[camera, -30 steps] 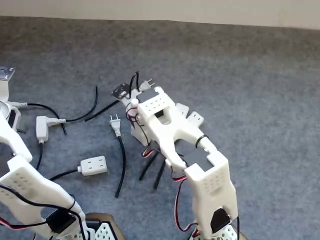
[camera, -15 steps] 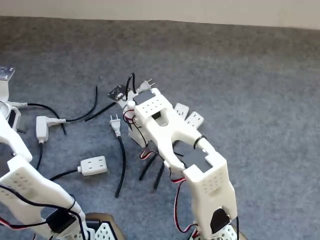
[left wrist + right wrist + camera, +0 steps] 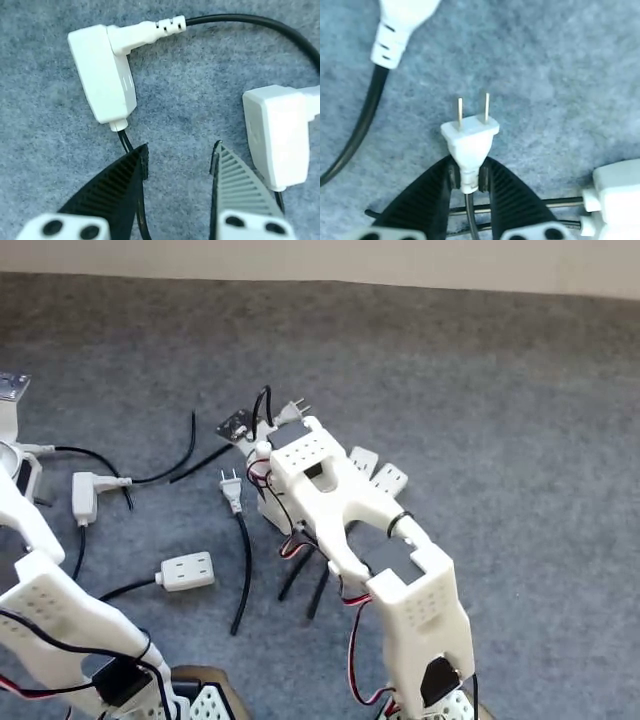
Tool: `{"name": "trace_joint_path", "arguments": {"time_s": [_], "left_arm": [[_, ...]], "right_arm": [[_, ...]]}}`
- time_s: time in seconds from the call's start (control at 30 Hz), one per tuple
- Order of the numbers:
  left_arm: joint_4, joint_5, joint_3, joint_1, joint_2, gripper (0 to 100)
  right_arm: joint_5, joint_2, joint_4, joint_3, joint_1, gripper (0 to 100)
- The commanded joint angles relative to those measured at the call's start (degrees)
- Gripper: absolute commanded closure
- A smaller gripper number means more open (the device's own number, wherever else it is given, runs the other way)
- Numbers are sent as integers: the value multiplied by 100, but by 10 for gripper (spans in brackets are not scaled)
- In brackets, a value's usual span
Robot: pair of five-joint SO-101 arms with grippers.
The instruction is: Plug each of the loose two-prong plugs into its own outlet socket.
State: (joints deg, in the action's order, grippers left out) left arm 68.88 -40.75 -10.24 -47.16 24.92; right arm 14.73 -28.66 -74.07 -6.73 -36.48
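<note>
The right gripper (image 3: 468,175) is closed on the narrow neck of a white two-prong plug (image 3: 470,137). The prongs point away from the fingers over grey carpet (image 3: 560,75), and the black cord (image 3: 470,222) trails back between the jaws. In the high view a second plug (image 3: 231,485) lies flat beside this arm, with a white outlet block (image 3: 187,571) nearer the other arm. The left gripper (image 3: 180,155) hangs with jaws well apart above bare carpet, between a near outlet block (image 3: 275,132) and a far outlet block (image 3: 102,75). The plug looks light, hard and smooth, so it could likely pivot in a neck grip. The flat sides of the body seem the surer hold. The thin prongs may bend if pushed in off-line, and the springy cord may tug sideways.
</note>
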Motion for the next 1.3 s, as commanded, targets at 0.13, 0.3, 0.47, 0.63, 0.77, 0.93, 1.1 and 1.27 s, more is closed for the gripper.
{"name": "trace_joint_path", "arguments": {"time_s": [0.13, 0.3, 0.47, 0.63, 0.77, 0.93, 1.1, 1.27], "left_arm": [[-18, -70, -13, -48, -48, 783], [132, -70, -57, -22, -101, 779], [1653, -448, -488, 505, -119, 773], [2760, -343, -1402, 1024, -295, 707], [2910, 176, -1560, 1534, -963, 684], [2866, 782, -936, 2501, -2035, 667], [1873, 1389, 752, 3160, -3108, 649], [343, 1547, 3064, 3468, -4611, 633]], "right_arm": [[44, 295, -338, -400, 66, 993], [62, 901, -699, -831, 426, 993], [-18, 2097, 831, 822, 224, 993], [316, 3714, 3169, 3916, -154, 993], [334, 4910, 3952, 5262, -374, 993], [308, 5587, 4224, 5912, -796, 993], [-9, 5666, 4497, 6404, -1033, 993], [-325, 5675, 4945, 6730, -1015, 993]]}}
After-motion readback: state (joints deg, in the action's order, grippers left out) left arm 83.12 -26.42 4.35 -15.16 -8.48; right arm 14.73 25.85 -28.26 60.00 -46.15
